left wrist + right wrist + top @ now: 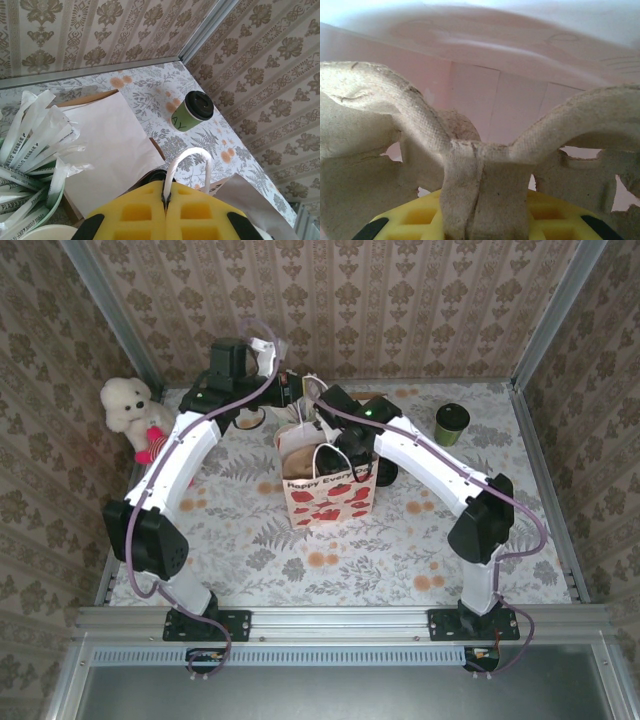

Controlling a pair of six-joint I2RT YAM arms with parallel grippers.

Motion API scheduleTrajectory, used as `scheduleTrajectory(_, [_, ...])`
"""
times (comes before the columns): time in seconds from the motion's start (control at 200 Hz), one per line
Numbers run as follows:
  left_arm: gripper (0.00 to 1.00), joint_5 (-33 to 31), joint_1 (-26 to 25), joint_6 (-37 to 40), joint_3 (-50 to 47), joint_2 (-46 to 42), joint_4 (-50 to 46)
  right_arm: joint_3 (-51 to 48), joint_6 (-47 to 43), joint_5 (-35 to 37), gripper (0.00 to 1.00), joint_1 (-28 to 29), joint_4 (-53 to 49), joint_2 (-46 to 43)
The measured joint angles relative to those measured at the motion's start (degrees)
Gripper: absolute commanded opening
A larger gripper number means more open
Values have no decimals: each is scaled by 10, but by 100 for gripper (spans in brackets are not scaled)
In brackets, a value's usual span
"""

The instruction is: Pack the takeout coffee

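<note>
The left gripper (165, 199) pinches the white handle (187, 159) of the bag (328, 498) to hold its mouth open; the right gripper (485, 220) clamps the pulp carrier (420, 125) inside it; the takeout coffee (452, 423) stands well off to that gripper's right, outside the bag and not yet packed.

A robot-lab test booth: wallpapered panels (400, 310) in aluminium framing (557, 312) enclose a floral tabletop (380, 560), arms (180, 455) bolted at its near edge.

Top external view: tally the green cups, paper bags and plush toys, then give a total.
Green cup: 1
Paper bag: 1
Plush toy: 1
Total: 3
</note>
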Motion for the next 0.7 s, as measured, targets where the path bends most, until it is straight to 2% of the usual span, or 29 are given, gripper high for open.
scheduleTrajectory(0.115, [5, 5, 4, -7, 0, 0, 0, 0, 0, 0, 4, 1, -4, 3])
scheduleTrajectory(0.18, [8, 9, 8, -12, 0, 0, 0, -2, -1, 0, 4, 2, -3, 3])
scheduleTrajectory(0.4, [34, 41, 12, -4, -2, -4, 0, 1, 5, -5, 4, 4, -21, 11])
scheduleTrajectory(0.545, [48, 46, 22, 22, -39, -52, 1, 9, 13, -7, 4, 4, -33, 22])
scheduleTrajectory(0.7, [75, 43, 35, 77, -80, -132, 0, 11, 22, -9, 4, 4, -40, 23])
